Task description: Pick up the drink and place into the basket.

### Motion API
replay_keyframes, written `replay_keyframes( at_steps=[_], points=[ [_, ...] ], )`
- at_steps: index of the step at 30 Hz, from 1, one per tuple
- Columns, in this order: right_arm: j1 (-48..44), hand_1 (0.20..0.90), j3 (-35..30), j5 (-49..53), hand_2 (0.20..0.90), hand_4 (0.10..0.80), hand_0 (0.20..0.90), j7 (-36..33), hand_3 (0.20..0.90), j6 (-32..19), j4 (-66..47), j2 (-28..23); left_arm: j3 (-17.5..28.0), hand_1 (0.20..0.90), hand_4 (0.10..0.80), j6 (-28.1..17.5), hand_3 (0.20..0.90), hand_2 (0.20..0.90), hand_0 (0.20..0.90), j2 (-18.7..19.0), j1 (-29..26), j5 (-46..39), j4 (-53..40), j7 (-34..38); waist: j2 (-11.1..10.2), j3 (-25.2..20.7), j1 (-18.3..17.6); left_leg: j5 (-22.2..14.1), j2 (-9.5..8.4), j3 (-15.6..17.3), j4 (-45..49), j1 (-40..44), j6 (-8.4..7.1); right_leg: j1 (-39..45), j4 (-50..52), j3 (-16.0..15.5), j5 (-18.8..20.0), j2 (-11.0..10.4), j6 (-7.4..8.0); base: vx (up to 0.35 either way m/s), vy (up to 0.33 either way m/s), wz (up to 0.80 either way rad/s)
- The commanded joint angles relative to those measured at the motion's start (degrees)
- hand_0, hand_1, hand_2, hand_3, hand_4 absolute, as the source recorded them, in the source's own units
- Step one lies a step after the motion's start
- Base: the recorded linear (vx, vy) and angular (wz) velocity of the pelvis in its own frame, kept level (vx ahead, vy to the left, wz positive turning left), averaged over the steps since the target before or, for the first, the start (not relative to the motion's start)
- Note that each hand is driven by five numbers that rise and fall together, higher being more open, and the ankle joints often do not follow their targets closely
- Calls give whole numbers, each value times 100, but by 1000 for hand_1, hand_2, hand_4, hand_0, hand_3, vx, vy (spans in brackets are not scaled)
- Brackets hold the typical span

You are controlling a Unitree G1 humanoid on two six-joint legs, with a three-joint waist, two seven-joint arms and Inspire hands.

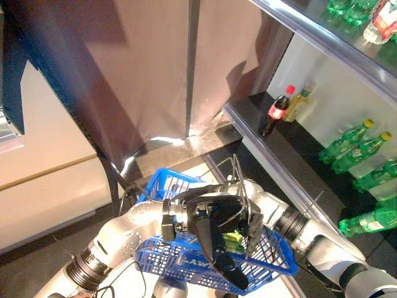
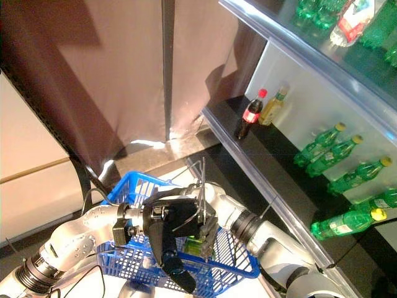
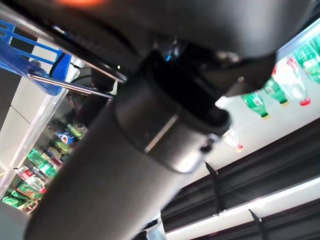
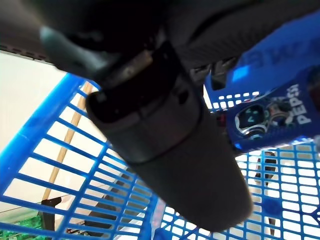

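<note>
A blue plastic basket (image 1: 162,186) hangs in front of me, and its wire handle (image 1: 239,180) rises over my left hand (image 1: 211,226), which is curled round it. My right hand (image 1: 253,225) comes in from the right and reaches down inside the basket, behind the left hand. A green drink (image 1: 232,241) shows in the basket right beside it. Past the right hand, the right wrist view shows the blue mesh (image 4: 75,165) and a blue-labelled drink (image 4: 270,117) lying in the basket. I cannot see whether the right hand holds anything.
An open-fronted shelf unit runs along the right. On its dark lower shelf (image 1: 248,112) stand a cola bottle with a red cap (image 1: 276,110) and a yellowish bottle (image 1: 298,102). Several green bottles (image 1: 347,141) stand further right. A brown wall (image 1: 142,68) stands behind.
</note>
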Motion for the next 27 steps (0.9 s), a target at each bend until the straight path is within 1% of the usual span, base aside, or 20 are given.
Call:
replay_keyframes(
  at_steps=[1, 8, 11, 14, 15, 18, 23, 27],
  points=[
    [-79, 900, 311, 76, 900, 800, 900, 29, 900, -280, 160, 169, 190, 300, 100, -1182, 200, 300, 300, -1479, -407, -1197, -1231, -809, 44, -1124, 92, 313, 152, 454, -336, 0, 9, 297, 225, -151, -240, -1, -70, 0, 0, 0],
    [-44, 900, 219, 267, 900, 800, 900, -64, 900, -189, 95, 133, 305, 300, 100, -1295, 200, 300, 300, -1515, -341, -1170, -1153, -520, 52, -1127, 76, 316, 160, 479, -336, 4, 2, 300, 213, -138, -235, 1, -70, 0, 0, 0],
    [170, 900, -49, 395, 900, 800, 900, -216, 900, -156, -4, 46, 554, 300, 100, -1388, 200, 300, 300, -1544, -193, -1255, -1058, -265, 42, -1124, 63, 320, 163, 489, -336, 1, 8, 287, 215, -129, -229, -4, -64, 0, 0, 0],
    [269, 900, -143, 435, 900, 800, 900, -268, 900, -156, -73, -13, 673, 300, 100, -1425, 200, 300, 300, -1561, -116, -1267, -1035, -172, 39, -1121, 50, 315, 167, 501, -336, 4, 14, 280, 218, -123, -227, -4, -60, 0, 0, 0],
    [397, 900, -284, 444, 900, 800, 900, -333, 900, -147, -168, -79, 819, 300, 100, -1459, 200, 300, 300, -1572, -35, -1289, -1012, -69, 32, -1122, 22, 326, 157, 502, -336, -14, 27, 262, 206, -116, -206, -7, -53, 0, 0, 0],
    [559, 900, -487, 461, 900, 800, 900, -404, 900, -197, -278, -190, 1014, 300, 100, -1490, 200, 300, 300, -1575, 84, -1271, -949, -26, 27, -1113, -22, 323, 163, 522, -336, -12, 27, 249, 198, -94, -196, -8, -48, 0, 0, 0],
    [827, 900, -828, 400, 900, 800, 900, -521, 900, -259, -585, -431, 1261, 300, 100, -1601, 200, 300, 300, -1563, 229, -1175, -816, 167, 53, -1091, -124, 318, 183, 597, -336, 6, 35, 215, 204, -15, -187, -23, -38, -5, 2, -5],
    [1026, 900, -1109, 375, 900, 800, 900, -602, 900, -212, -849, -594, 1420, 300, 100, -1642, 200, 300, 300, -1550, 313, -1088, -717, 295, 68, -1075, -199, 313, 196, 647, -336, 30, 40, 201, 207, 43, -182, -25, -34, 2, -1, -5]
  ],
)
